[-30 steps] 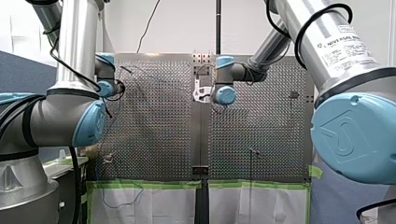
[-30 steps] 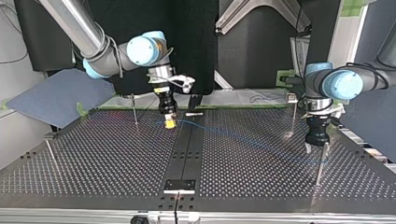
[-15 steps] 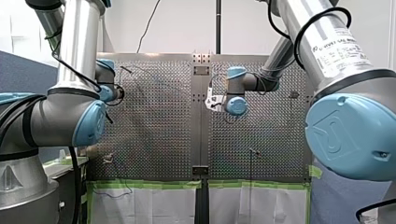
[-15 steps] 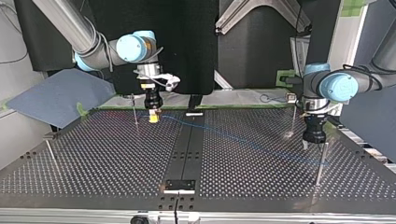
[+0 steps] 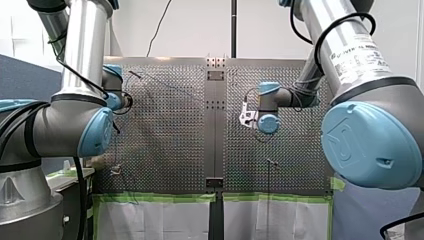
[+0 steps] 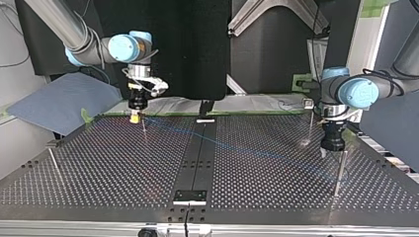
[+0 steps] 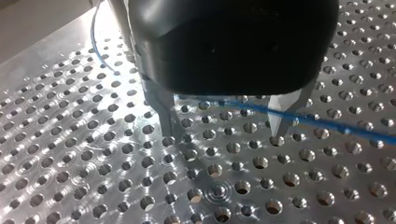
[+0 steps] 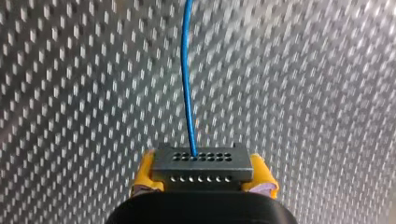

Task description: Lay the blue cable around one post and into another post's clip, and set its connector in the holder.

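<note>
Silver right arm with pale blue joint caps (image 6: 122, 47), entering high at the top view's left, wrist turned straight down at the far side. Its black gripper with yellow pads (image 6: 134, 117) held low, clamped on a small grey connector block (image 8: 202, 168), one pad pressed to each side. Silver left arm with pale blue joints (image 6: 356, 92) at the same view's right, wrist also vertical. Its black gripper with metal fingers (image 7: 223, 133) pointing down, fingers spread wide apart.
</note>
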